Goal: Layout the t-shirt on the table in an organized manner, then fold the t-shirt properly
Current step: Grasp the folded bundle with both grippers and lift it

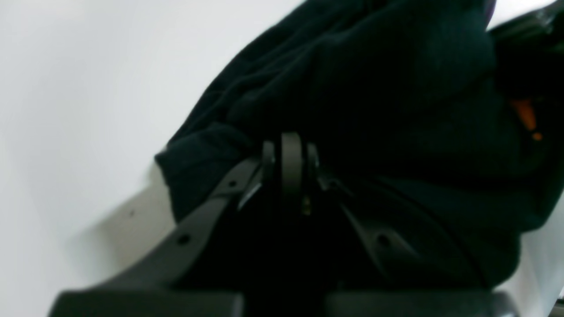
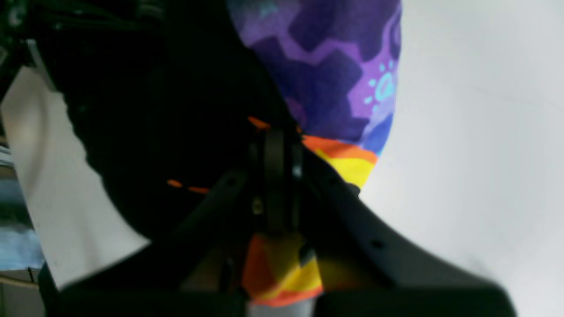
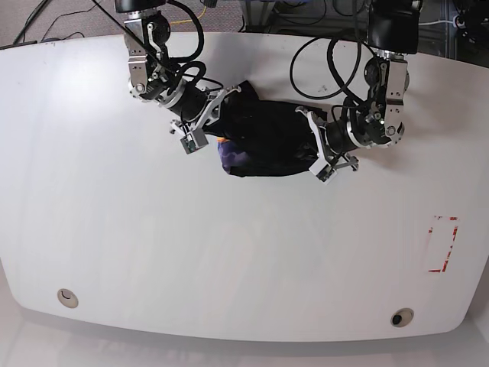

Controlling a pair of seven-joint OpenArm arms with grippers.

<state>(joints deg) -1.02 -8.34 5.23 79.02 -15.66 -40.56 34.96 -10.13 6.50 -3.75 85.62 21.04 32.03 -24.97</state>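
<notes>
Base view: the t-shirt (image 3: pixel 267 140) lies bunched on the desk (image 3: pixel 153 245), toward its far edge, between both arms. Left end effector (image 1: pixel 291 149) is pressed together, pinching black cloth at one end of the bundle. Right end effector (image 2: pixel 275 149) is likewise clamped on the t-shirt beside a purple, orange and yellow print (image 2: pixel 335 66), possibly its inner face.
</notes>
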